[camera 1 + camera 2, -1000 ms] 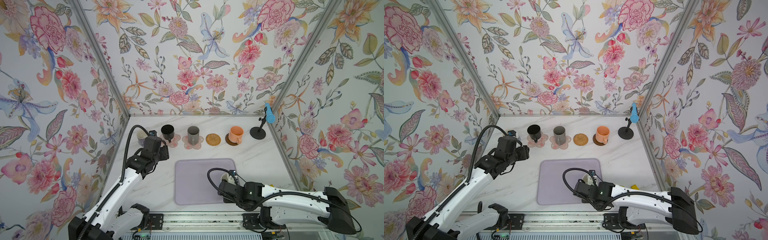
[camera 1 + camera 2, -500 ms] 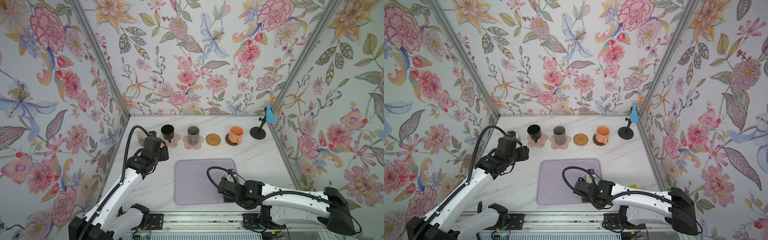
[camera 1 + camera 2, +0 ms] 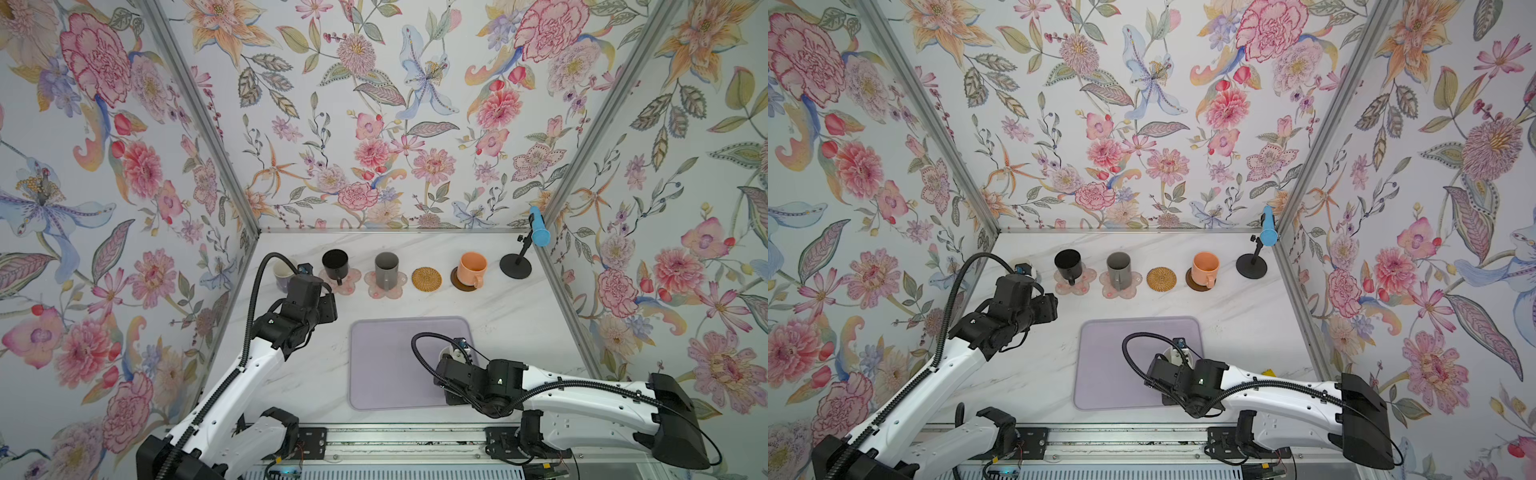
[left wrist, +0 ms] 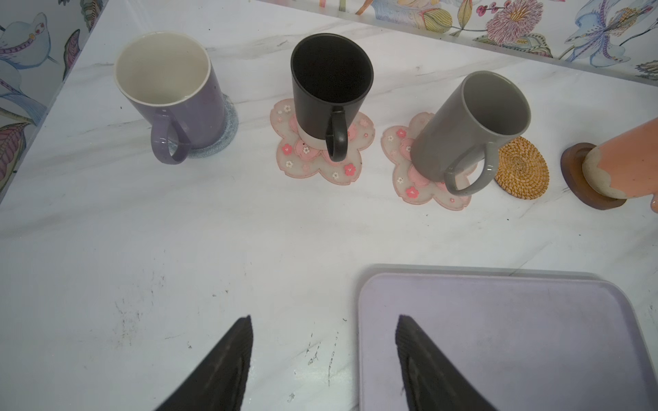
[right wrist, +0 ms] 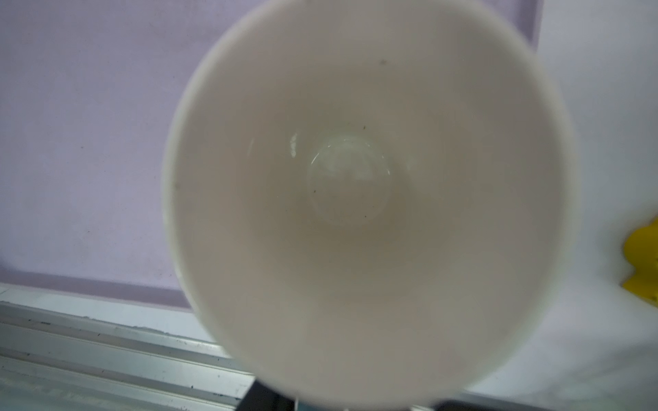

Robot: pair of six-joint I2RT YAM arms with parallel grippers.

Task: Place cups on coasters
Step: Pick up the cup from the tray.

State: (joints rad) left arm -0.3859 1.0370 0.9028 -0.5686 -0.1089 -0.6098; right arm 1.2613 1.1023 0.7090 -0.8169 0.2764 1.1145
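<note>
The cream-lined mug (image 5: 366,199) stands mouth up directly under the right pincer (image 3: 451,368). Its long axis runs straight toward the wrist camera, so only the inside and rim show and the handle is hidden. It sits over the near right corner of the lavender mat (image 5: 89,142), and a yellow object (image 5: 642,263) lies on the desk (image 4: 142,249) just beyond that corner. I cannot tell whether the right pincer is clenched on it, because its fingers are out of sight. The left pincer (image 4: 323,320) is released and holds nothing, above the mat's left edge. Ahead of it runs a row of upright mugs with their handles turned back toward it: a lavender mug (image 4: 171,92) on a grey-blue knitted coaster (image 4: 228,131), a black mug (image 4: 331,85) and a grey mug (image 4: 470,131) each on a pink flower coaster (image 4: 309,163), and a peach mug (image 4: 626,160) on a dark brown disc (image 4: 573,167). The rattan coaster (image 4: 521,170) lies bare between the grey and peach mugs, hemmed closely by both.
</note>
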